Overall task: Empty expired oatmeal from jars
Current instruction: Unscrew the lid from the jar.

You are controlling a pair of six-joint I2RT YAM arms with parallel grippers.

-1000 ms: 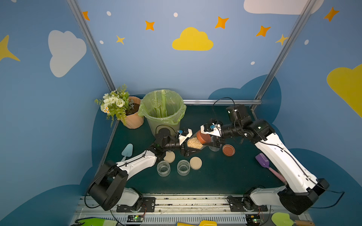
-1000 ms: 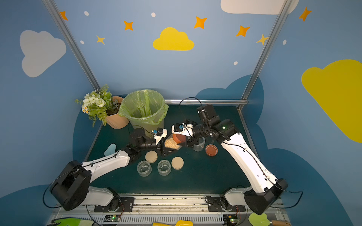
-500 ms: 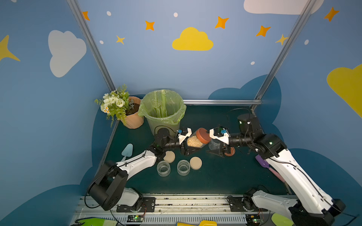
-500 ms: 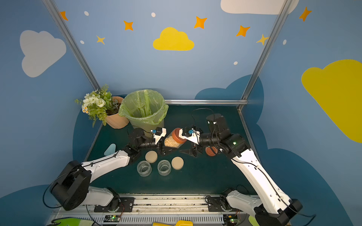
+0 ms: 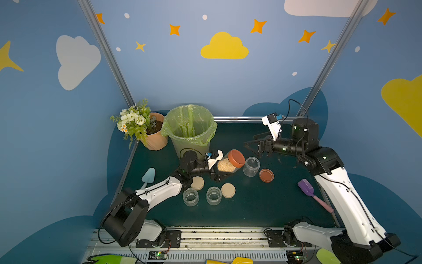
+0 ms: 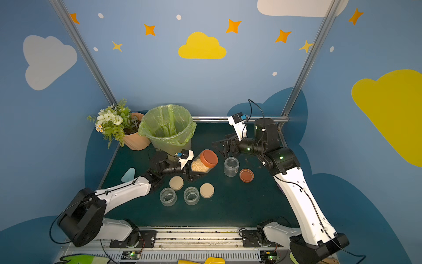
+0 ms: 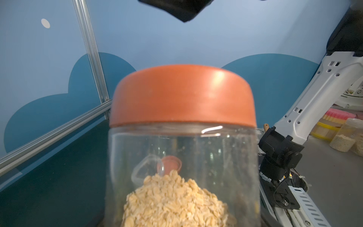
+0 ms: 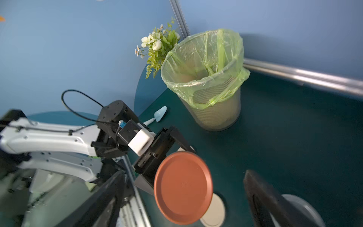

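Tall bin w/ green bag sits by dark green table's back edge. Left gripper squeezes small clear glass jar, tipped, round rust-orange lid pointing twd right gripper. That one's wide open, empty, just back-right. Pale flaky oatmeal is inside.

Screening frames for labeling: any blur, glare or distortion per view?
Left wrist: on the jar, the rust-orange lid is soft, with a glare patch; the oatmeal looks sharper. Right wrist: the right gripper fingers and the picture's edges are smeared; the green-bagged bin reads fairly clear. Both top views: sharp, evenly lit, frame posts splayed by the wide angle.
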